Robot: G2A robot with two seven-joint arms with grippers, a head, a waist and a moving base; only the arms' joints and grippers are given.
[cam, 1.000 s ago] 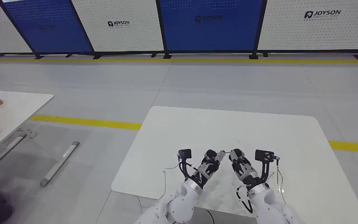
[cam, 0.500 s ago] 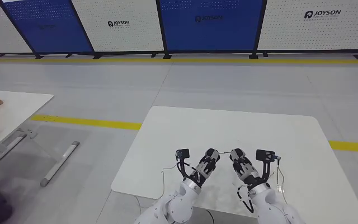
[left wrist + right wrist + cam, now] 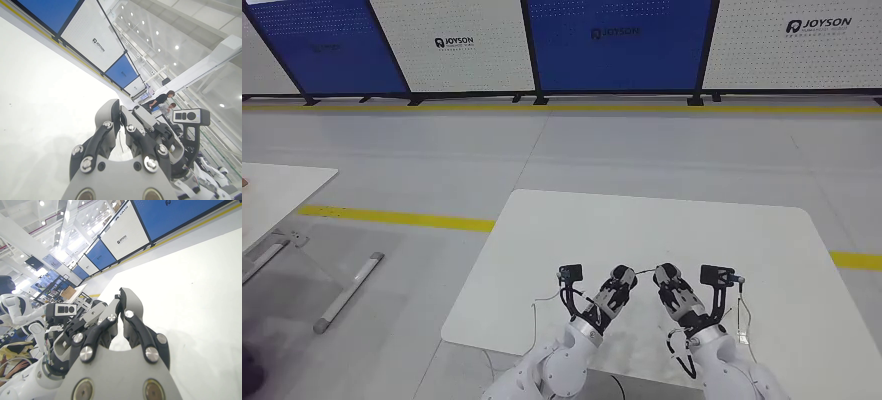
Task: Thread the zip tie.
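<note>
Lower centre of frame: left gripper (image 3: 120, 112) and right gripper (image 3: 118, 298) set close together, both clamped shut on thin zip tie (image 3: 120, 138). Threading judged underway; finished loop not seen.

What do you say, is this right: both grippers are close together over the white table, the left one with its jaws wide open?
Not quite. The left gripper has its jaws shut on the zip tie, as the left wrist view shows. It is close to the right gripper over the white table.
</note>
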